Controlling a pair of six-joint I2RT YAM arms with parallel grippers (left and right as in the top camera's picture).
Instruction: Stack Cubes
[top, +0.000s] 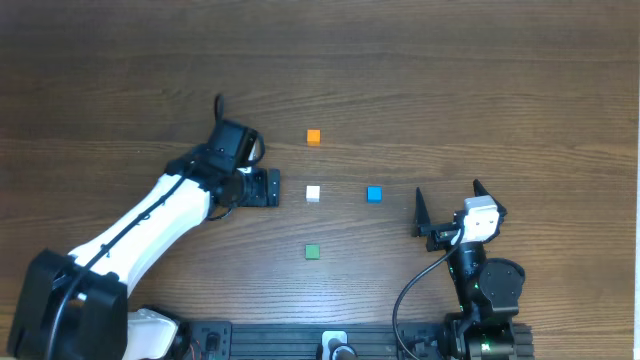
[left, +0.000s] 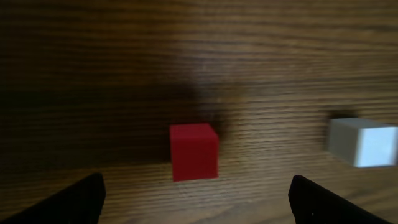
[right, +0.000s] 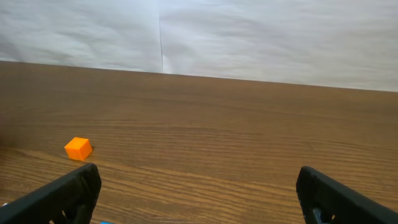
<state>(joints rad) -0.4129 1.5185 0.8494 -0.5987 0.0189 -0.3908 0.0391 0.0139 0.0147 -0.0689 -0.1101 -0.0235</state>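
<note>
the left tool (left: 197, 186) hangs low over the counter (left: 124, 50), opened wide, with the red cube (left: 194, 151) centred just ahead of its gap, likely lined up for a grasp. the white cube (left: 364, 142) sits nearby, a probable base. the right tool (right: 199, 171), also open, rests well apart.

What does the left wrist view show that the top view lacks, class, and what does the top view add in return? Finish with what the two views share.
The left wrist view adds a red cube, standing on the wood just ahead of the open left gripper.

The top view adds the orange cube, the blue cube and the green cube, each standing apart. It also adds the right gripper, which is open and clear of every cube.

Both views share the white cube, the wooden table and the left gripper.
</note>
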